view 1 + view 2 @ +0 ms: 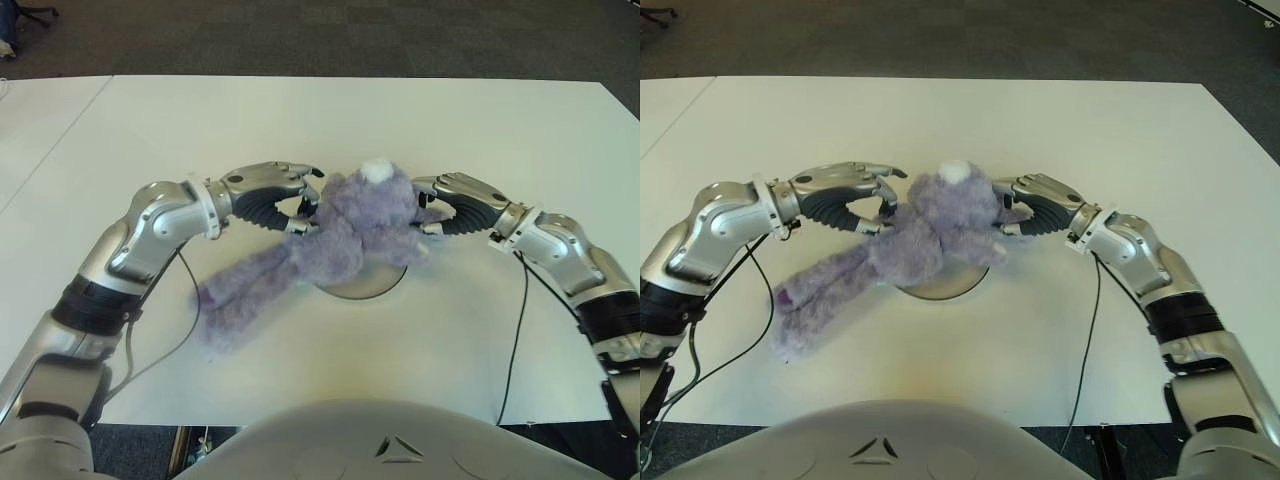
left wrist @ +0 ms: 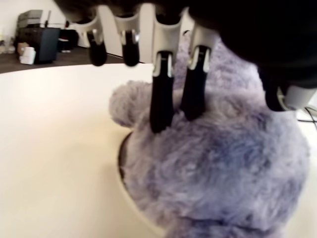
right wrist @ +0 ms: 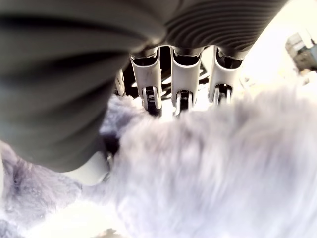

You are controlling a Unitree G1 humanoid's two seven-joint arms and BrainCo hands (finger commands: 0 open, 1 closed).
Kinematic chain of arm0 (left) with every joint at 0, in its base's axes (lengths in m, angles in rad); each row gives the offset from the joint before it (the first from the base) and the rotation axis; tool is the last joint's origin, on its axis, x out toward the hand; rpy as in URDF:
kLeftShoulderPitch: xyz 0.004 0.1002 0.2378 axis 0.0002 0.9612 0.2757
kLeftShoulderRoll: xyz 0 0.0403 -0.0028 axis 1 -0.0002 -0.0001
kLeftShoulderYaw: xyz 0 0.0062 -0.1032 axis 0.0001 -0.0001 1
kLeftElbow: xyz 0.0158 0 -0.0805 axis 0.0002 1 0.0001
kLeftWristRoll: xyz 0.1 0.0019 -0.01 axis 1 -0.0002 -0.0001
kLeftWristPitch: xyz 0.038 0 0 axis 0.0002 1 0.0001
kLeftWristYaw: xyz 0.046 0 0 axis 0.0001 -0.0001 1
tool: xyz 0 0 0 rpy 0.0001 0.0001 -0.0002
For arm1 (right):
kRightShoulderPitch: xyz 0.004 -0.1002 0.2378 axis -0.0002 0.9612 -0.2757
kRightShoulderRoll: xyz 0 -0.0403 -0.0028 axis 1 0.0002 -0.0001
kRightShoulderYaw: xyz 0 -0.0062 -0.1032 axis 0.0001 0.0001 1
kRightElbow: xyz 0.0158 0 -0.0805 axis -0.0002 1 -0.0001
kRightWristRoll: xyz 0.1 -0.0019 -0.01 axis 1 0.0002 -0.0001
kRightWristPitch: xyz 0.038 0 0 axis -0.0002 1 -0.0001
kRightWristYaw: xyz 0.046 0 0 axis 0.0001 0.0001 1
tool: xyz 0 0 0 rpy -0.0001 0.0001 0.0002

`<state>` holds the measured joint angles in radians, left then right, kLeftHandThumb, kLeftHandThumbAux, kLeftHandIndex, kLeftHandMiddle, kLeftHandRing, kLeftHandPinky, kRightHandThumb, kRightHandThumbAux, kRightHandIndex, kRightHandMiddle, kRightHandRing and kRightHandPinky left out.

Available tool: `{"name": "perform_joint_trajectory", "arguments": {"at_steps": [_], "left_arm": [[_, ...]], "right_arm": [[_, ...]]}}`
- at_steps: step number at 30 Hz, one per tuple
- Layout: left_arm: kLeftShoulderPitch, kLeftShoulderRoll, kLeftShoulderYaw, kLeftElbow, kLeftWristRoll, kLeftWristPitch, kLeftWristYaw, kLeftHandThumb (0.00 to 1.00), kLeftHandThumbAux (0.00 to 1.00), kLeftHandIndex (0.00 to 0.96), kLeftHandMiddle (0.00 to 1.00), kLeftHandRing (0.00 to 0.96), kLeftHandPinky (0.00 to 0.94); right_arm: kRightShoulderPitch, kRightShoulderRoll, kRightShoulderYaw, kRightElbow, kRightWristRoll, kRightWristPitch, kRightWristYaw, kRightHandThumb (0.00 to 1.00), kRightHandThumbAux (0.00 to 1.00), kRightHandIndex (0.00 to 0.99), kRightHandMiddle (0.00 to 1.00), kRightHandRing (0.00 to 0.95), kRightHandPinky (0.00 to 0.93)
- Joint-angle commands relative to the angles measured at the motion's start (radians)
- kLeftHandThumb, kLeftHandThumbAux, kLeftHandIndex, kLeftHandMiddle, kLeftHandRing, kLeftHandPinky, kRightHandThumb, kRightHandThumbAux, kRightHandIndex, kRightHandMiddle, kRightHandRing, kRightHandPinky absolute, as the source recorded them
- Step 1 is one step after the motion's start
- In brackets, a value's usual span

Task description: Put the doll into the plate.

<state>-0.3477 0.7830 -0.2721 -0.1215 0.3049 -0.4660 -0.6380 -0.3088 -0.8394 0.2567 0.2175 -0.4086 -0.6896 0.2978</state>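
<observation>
Left eye view: doll [image 1: 345,225] (between 2 hands) over plate [image 1: 368,283].

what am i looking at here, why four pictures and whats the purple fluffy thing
It is a humanoid robot seen through its own cameras. Two pictures come from its head, looking down at a white table. The other two come from cameras on its wrists, very close up. The fluffy thing is a purple doll, lying partly over a round plate, with its long part trailing onto the table. The left hand and right hand press on it from either side, fingers in the fur.
</observation>
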Motion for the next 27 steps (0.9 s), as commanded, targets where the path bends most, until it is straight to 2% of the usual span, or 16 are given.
{"name": "perform_joint_trajectory", "arguments": {"at_steps": [1,2,3,6,12,17,27], "left_arm": [[0.005,0.036,0.005,0.008,-0.066,-0.073,-0.064,0.305,0.228,0.000,0.000,0.000,0.000],[-0.001,0.039,0.008,0.012,-0.078,-0.083,-0.072,0.305,0.227,0.000,0.000,0.000,0.000],[-0.004,0.041,0.011,0.016,-0.087,-0.090,-0.077,0.314,0.222,0.000,0.000,0.000,0.000],[-0.011,0.036,0.023,0.033,-0.113,-0.110,-0.081,0.331,0.217,0.000,0.000,0.000,0.000],[-0.013,0.027,0.041,0.055,-0.132,-0.131,-0.078,0.359,0.209,0.000,0.000,0.000,0.000],[-0.029,0.015,0.054,0.117,-0.130,-0.164,-0.060,0.357,0.226,0.000,0.000,0.000,0.000],[-0.021,-0.008,0.081,0.130,-0.161,-0.132,-0.066,0.361,0.274,0.000,0.000,0.000,0.000]], "right_arm": [[0.051,-0.004,-0.021,-0.061,-0.049,0.034,0.015,0.159,0.324,0.000,0.000,0.010,0.085],[0.051,-0.005,-0.026,-0.057,-0.057,0.034,0.010,0.158,0.322,0.000,0.000,0.008,0.082],[0.050,-0.005,-0.028,-0.055,-0.062,0.033,0.010,0.155,0.316,0.000,0.000,0.001,0.031],[0.030,-0.010,-0.027,-0.005,-0.096,0.013,-0.002,0.150,0.303,0.000,0.000,0.000,0.002],[0.008,-0.007,-0.025,0.051,-0.134,-0.017,-0.020,0.144,0.287,0.000,0.000,0.000,0.000],[0.008,-0.013,-0.026,0.036,-0.149,-0.024,-0.010,0.138,0.284,0.000,0.000,0.000,0.000],[0.005,-0.019,-0.022,0.046,-0.148,-0.027,0.020,0.155,0.306,0.000,0.000,0.000,0.000]]}}
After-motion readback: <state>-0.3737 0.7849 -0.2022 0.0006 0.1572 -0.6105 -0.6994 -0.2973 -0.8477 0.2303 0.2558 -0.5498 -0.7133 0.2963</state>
